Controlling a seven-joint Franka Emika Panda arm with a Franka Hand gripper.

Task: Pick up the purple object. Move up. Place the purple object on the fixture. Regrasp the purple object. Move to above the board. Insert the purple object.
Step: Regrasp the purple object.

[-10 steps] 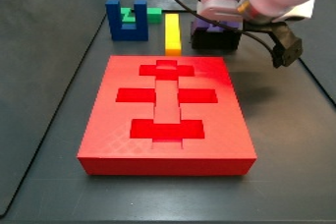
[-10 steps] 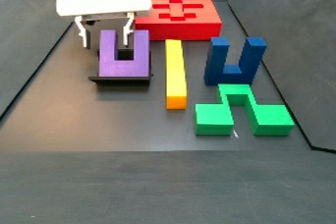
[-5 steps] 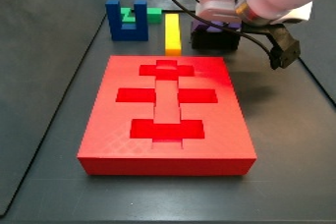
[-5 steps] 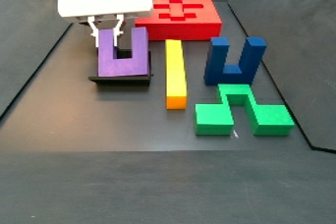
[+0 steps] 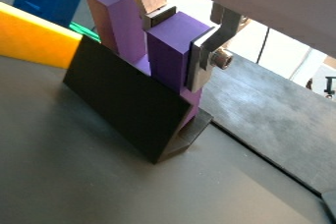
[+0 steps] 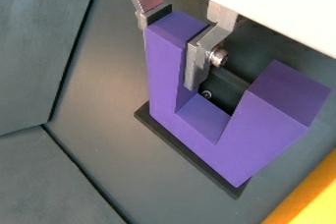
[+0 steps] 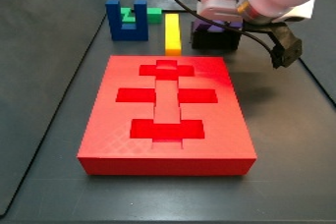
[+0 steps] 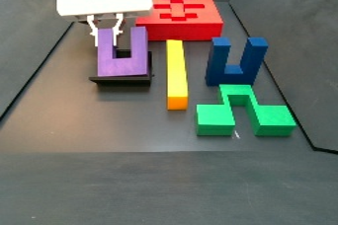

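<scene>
The gripper has closed within the last half second; a second ago the gripper (image 8: 110,30) was open wider. Purple block (image 8: 123,58) stands prongs-up on the black fixture (image 8: 122,81), left of the yellow bar (image 8: 175,72), near the red board (image 8: 185,15). Fingers (image 6: 195,59) straddle one prong, apparently clamped on it.

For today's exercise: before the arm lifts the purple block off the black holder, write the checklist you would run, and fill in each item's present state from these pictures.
1. Purple object sits upright on the fixture: ok.
2. Gripper straddles one prong, jaws either side: ok.
3. Jaws pressed firmly on the prong: cannot tell.
4. Yellow bar stands apart from the purple object: ok.
5. Board cut-outs unobstructed: ok.
</scene>
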